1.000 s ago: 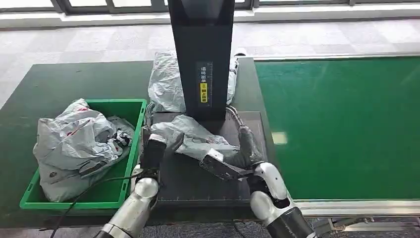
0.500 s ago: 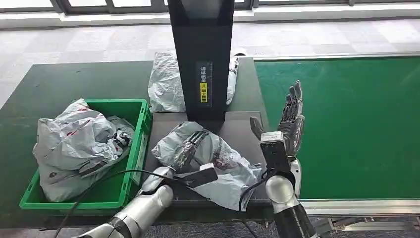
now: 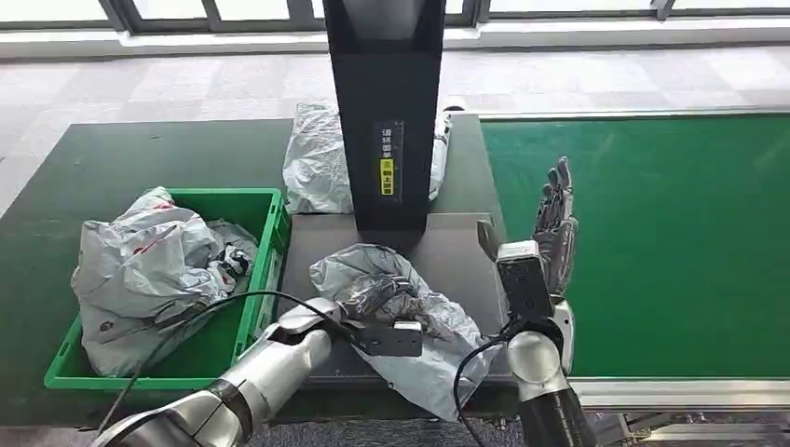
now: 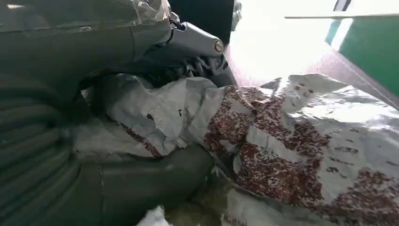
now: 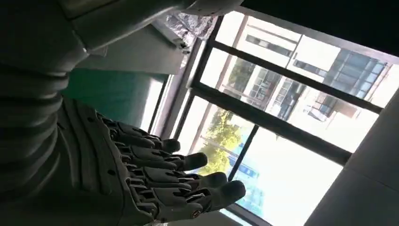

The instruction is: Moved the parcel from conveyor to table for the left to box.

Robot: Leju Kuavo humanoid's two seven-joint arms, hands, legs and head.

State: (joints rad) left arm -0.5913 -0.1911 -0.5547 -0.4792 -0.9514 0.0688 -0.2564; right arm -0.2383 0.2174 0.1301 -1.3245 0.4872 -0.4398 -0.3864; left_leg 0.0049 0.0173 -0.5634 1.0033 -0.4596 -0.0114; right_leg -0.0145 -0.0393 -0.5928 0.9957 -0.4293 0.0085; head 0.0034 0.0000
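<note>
A crumpled grey plastic parcel (image 3: pixel 419 326) with dark red print lies on the grey platform (image 3: pixel 456 251) in front of the black scanner column (image 3: pixel 384 112). My left hand (image 3: pixel 373 296) grips its top, fingers curled into the plastic. In the left wrist view the parcel (image 4: pixel 291 141) is bunched between the thumb (image 4: pixel 150 181) and the fingers above. My right hand (image 3: pixel 554 228) stands apart to the right of the parcel, raised with fingers spread upward and holding nothing. The right wrist view shows the right hand (image 5: pixel 155 174) against windows.
A green bin (image 3: pixel 270 200) on the left holds several grey parcels (image 3: pixel 149 265). Another grey parcel (image 3: pixel 317 172) lies behind the column. The green conveyor belt (image 3: pixel 671 233) runs along the right. A black cable (image 3: pixel 214 307) loops over my left arm.
My right hand let go of the parcel and rose beside the conveyor. My left hand moved onto the parcel and curled its fingers into it; the parcel shifted toward me.
</note>
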